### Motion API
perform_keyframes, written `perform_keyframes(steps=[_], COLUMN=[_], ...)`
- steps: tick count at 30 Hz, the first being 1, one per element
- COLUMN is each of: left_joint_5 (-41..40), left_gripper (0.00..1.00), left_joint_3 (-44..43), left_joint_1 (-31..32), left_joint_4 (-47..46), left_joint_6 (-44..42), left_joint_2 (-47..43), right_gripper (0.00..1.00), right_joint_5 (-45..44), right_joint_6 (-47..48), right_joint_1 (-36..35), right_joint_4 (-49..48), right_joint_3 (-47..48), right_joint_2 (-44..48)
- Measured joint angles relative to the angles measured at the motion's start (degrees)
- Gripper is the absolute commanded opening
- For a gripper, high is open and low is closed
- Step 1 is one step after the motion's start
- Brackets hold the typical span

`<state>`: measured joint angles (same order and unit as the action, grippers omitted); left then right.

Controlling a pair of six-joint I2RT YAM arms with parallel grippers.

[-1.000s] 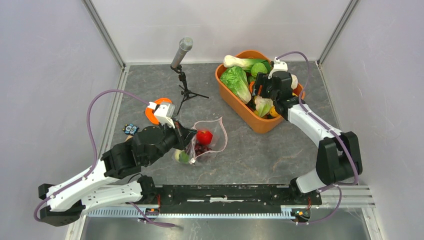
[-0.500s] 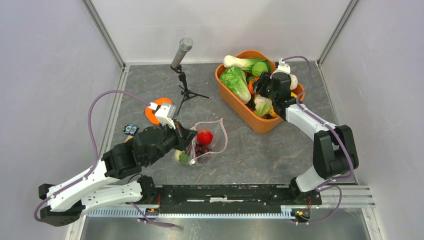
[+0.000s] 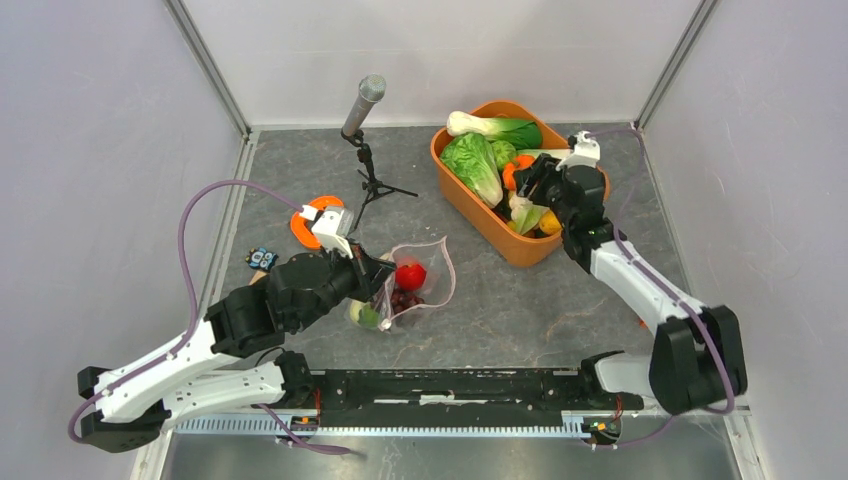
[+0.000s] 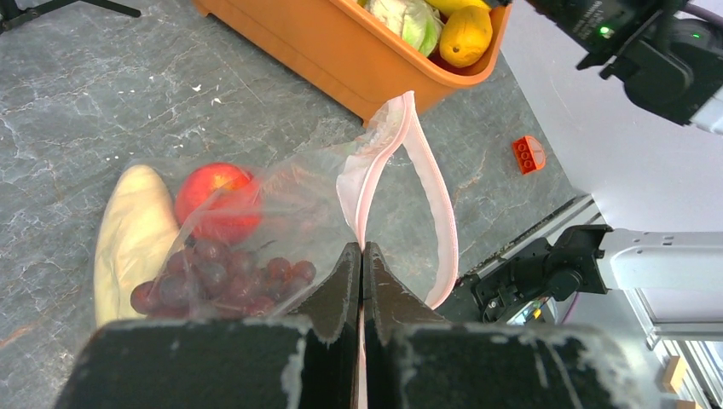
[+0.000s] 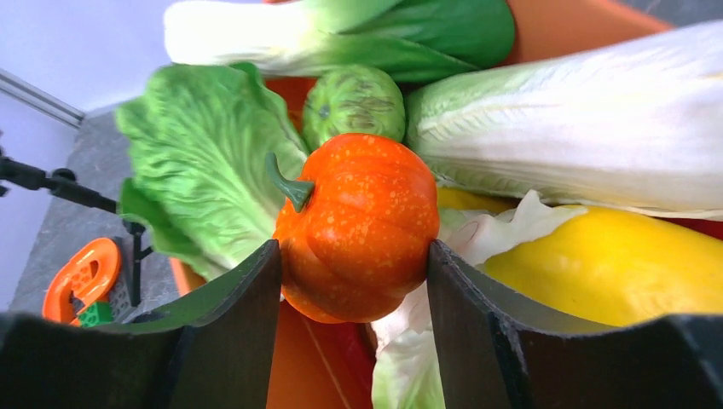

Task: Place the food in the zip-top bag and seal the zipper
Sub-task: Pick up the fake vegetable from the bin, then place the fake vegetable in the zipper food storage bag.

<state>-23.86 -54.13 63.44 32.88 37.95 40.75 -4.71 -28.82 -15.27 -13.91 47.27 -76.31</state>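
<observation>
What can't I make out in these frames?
Top view: near end of the zip-top bag and a green piece, partly under the left gripper.
Left wrist view: whether the pale piece lies inside the bag; crinkled film blurs it.
Right wrist view: underside of the pumpkin, behind the right gripper.
Top view: a small object, too tiny to identify.

The top external view looks steeply down from above and behind the 2 arm bases, far enough back to take in the whole grey surface (image 3: 500, 290). The left wrist view sits close behind its own jaws, low over the surface, facing across the zip-top bag (image 4: 281, 196) toward the orange tub (image 4: 341, 60) and the right arm (image 4: 673, 68). The right wrist view is nearest of all, looking between its jaws into the tub, a toy pumpkin (image 5: 358, 226) filling its centre. All 3 views share the tub.
</observation>
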Motion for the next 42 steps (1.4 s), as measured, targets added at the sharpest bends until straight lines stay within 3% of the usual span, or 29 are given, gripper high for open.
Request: perform_keyframes(steps=[10,18,25,32,42], left_joint_5=[0.2,0.2,0.2,0.2,0.2], left_gripper=[0.02,0.02,0.02,0.02,0.02], left_joint_3=[0.0,0.0,0.0,0.0,0.0], left_joint_1=[0.0,0.0,0.0,0.0,0.0], left_joint_4=[-0.1,-0.3,-0.6,-1.3,-1.3], left_joint_6=[0.0,0.0,0.0,0.0,0.0], left_joint_2=[1.0,1.6,2.2,2.5,2.6], right_gripper=[0.29,0.32,0.32,0.33,0.41], right_joint_5=[6.8,29.2,43.4,47.1,42.7], right_joint_6=[3.9,2.5,6.6,15.3,25.4], right_joint_1=[0.0,-1.0,-10.4,-20.2,-27.8], right_joint_4=[-1.7,-10.0,-12.2,-7.2,3.5], right_joint_3=[-6.5,-10.7,-11.5,-11.5,-10.0], right_joint_2=[15.0,24.0,26.9,25.9,20.1])
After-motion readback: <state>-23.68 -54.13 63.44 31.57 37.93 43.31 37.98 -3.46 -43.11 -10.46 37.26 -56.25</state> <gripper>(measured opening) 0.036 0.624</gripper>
